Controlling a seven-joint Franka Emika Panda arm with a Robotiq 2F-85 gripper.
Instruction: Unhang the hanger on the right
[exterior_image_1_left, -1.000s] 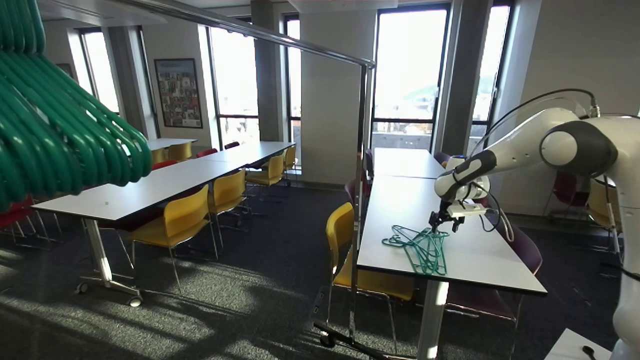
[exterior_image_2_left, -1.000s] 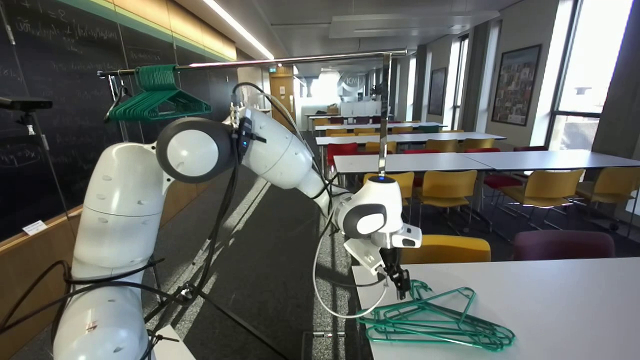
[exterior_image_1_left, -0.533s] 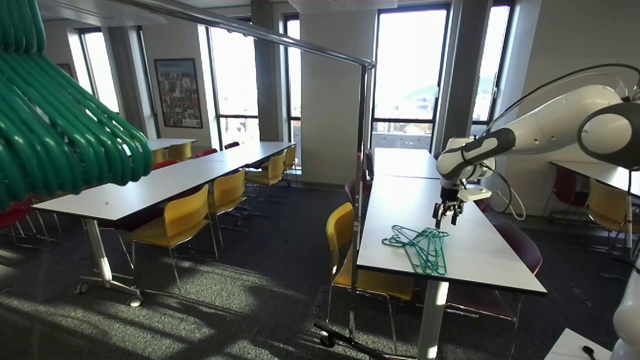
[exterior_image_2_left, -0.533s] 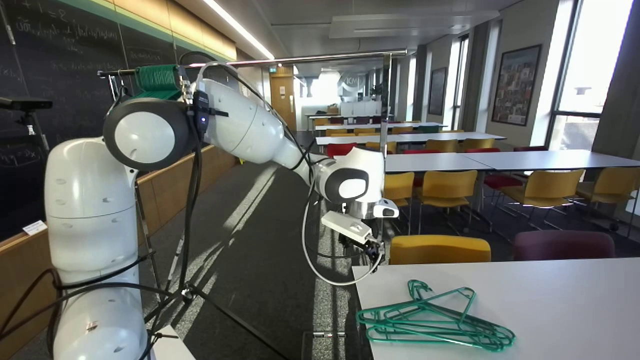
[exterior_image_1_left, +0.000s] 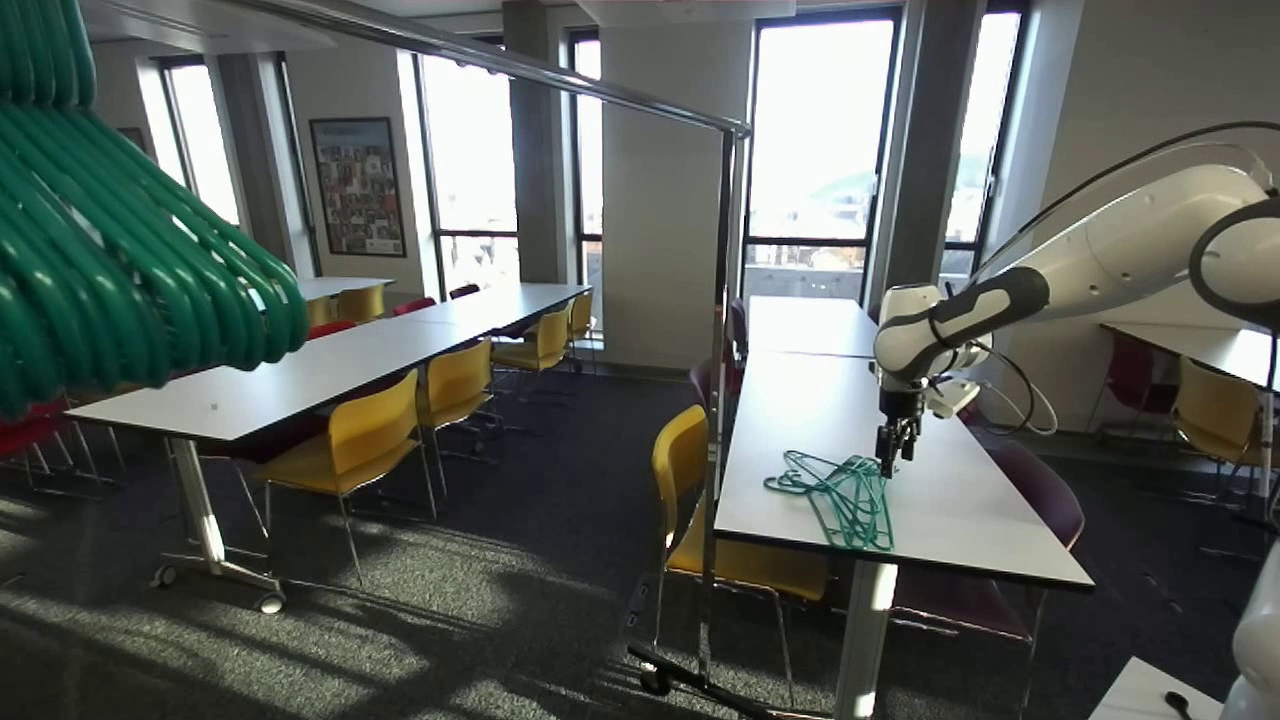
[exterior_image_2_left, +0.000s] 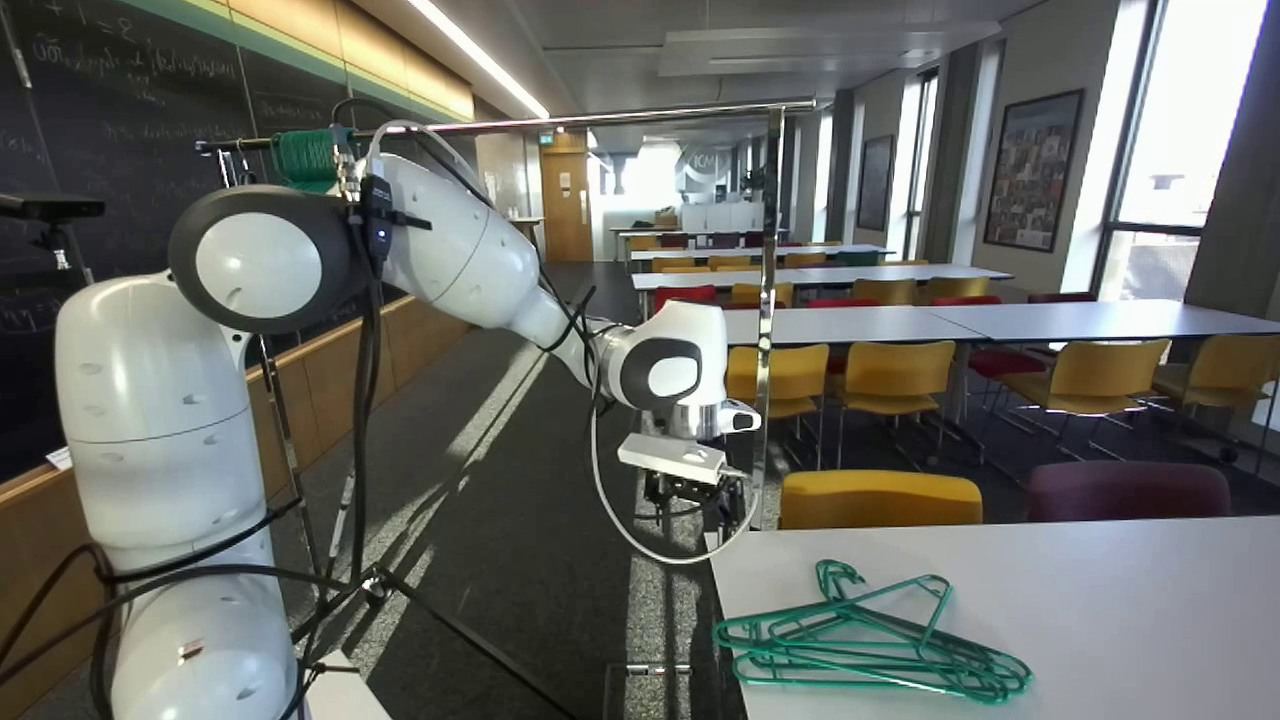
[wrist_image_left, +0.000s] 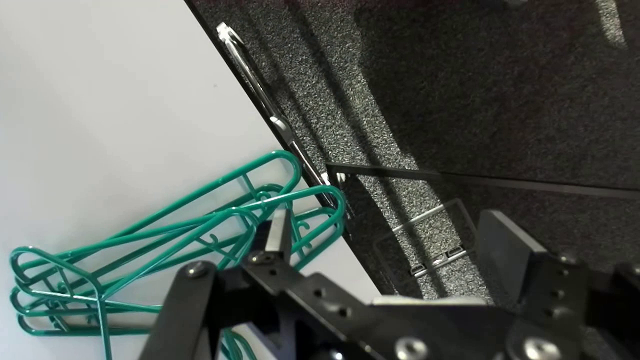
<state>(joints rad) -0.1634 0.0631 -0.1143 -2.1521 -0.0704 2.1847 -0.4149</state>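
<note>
Several green hangers (exterior_image_1_left: 150, 270) hang bunched on the metal rail (exterior_image_1_left: 500, 68). In an exterior view only the upper part of these hangers (exterior_image_2_left: 305, 158) shows on the rail (exterior_image_2_left: 640, 117); my arm hides the rest. Several more green hangers lie in a pile (exterior_image_1_left: 850, 505) on the white table; the pile also shows in an exterior view (exterior_image_2_left: 880, 655) and the wrist view (wrist_image_left: 195, 195). My gripper (exterior_image_1_left: 893, 455) is above the table edge beside the pile, pointing down. In the wrist view its fingers (wrist_image_left: 392, 237) are wide apart with nothing between them.
A rack post (exterior_image_1_left: 722, 300) stands beside the table (exterior_image_1_left: 980, 540). A yellow chair (exterior_image_1_left: 680, 455) and a purple chair (exterior_image_1_left: 1045, 490) stand against the table. A black cable and a white cable (exterior_image_2_left: 610, 490) loop from my arm. A blackboard wall (exterior_image_2_left: 110, 200) is behind the arm.
My gripper has moved from close above the pile, up and back over the table edge, and turned. The arm has swung across the hanging hangers in an exterior view. The pile is unchanged.
</note>
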